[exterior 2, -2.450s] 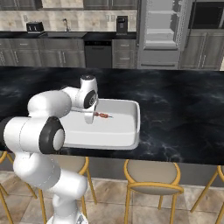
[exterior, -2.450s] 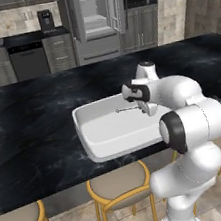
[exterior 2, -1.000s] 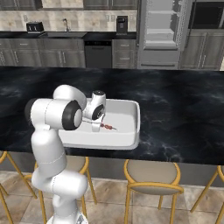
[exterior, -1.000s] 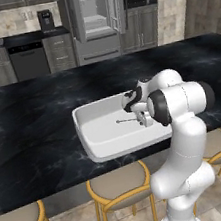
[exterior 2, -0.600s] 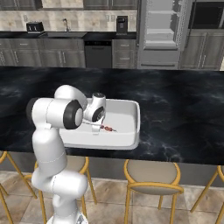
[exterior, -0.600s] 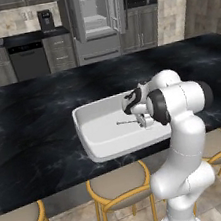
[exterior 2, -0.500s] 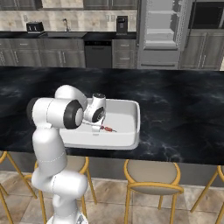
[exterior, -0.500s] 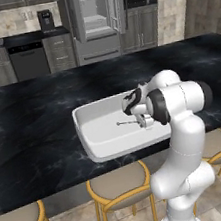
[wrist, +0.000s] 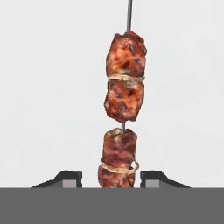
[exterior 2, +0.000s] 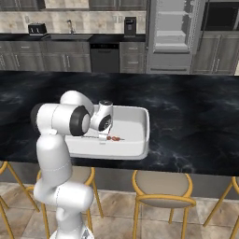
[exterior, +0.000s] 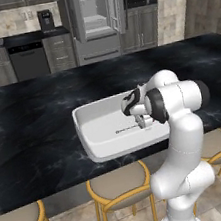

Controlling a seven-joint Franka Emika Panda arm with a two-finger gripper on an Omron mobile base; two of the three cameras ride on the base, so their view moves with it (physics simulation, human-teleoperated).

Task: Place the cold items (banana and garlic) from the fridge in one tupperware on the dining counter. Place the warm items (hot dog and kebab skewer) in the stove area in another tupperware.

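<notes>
The kebab skewer [wrist: 124, 96], with several browned meat chunks on a thin metal stick, lies on the white floor of the tupperware [exterior: 88, 139] on the dark marble dining counter. It also shows as red chunks [exterior 2: 113, 138] in the tub's near half, and its stick [exterior: 127, 128] points left. My gripper [wrist: 110, 176] hangs low inside the tub, open, with a finger tip [wrist: 71, 177] on each side of the skewer's near end and a gap on the left. In the base views the gripper [exterior: 144, 122] [exterior 2: 103, 136] points down over the skewer. Banana, garlic and hot dog are out of view.
The dining counter [exterior: 33, 119] runs across both base views, with round stools [exterior: 119, 184] [exterior 2: 163, 186] along its near edge. Behind it the fridge [exterior: 96, 13] stands with its doors open, beside grey cabinets and a dishwasher [exterior 2: 105, 58].
Since 2.5 s ago the arm has swung the skewer toward the tub's near side and lowered it to the floor. Over the last half second the skewer has come down a little further.
</notes>
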